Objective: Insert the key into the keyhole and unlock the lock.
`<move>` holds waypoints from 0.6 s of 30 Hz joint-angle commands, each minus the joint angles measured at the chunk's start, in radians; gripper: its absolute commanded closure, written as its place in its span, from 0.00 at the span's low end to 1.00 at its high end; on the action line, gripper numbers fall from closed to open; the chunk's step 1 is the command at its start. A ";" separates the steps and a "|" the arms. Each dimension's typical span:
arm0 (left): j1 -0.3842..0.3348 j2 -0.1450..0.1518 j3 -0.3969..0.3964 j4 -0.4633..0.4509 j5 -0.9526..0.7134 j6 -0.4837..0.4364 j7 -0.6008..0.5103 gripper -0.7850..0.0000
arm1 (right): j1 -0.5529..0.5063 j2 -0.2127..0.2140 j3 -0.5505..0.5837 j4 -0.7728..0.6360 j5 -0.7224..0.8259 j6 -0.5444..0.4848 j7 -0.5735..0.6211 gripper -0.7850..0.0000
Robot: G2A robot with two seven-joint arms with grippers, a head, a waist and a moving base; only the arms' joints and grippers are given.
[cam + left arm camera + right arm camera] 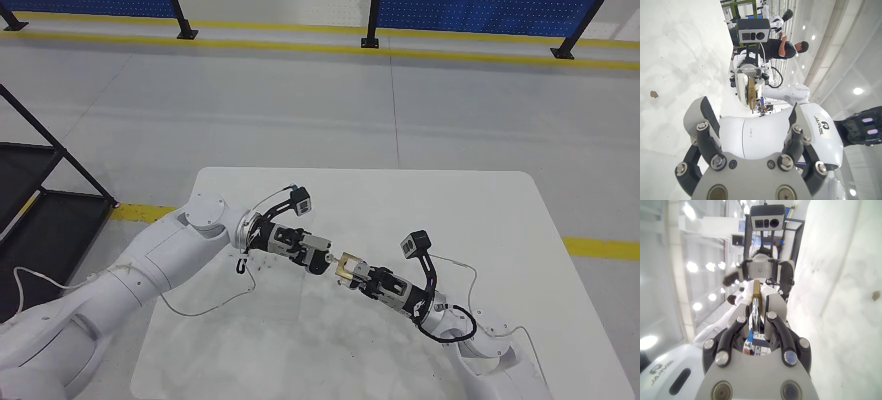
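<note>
My right gripper (362,274) is shut on a brass padlock (350,265) and holds it above the middle of the white table (480,220). In the right wrist view the brass body (756,289) sits between the fingers, with the silver shackle (755,313) pointing back toward the wrist. A thin silver key (752,103) sticks out of the padlock's end (751,91), facing my left gripper (751,113). That left gripper (322,257) is open and holds nothing, its jaws spread wide just short of the key.
A black rack (40,200) stands on the floor left of the table. A small brown spot (654,94) marks the tabletop. Blue barriers (480,15) line the far side of the floor.
</note>
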 commanded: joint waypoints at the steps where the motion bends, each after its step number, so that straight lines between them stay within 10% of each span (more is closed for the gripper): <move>1: 0.005 -0.007 -0.005 0.014 0.001 -0.002 -0.005 0.65 | 0.000 0.000 0.000 0.000 0.000 0.000 0.000 1.00; 18: 0.030 -0.055 -0.059 0.084 0.027 0.007 -0.047 0.84 | 0.000 0.000 0.000 0.000 0.000 0.000 0.000 1.00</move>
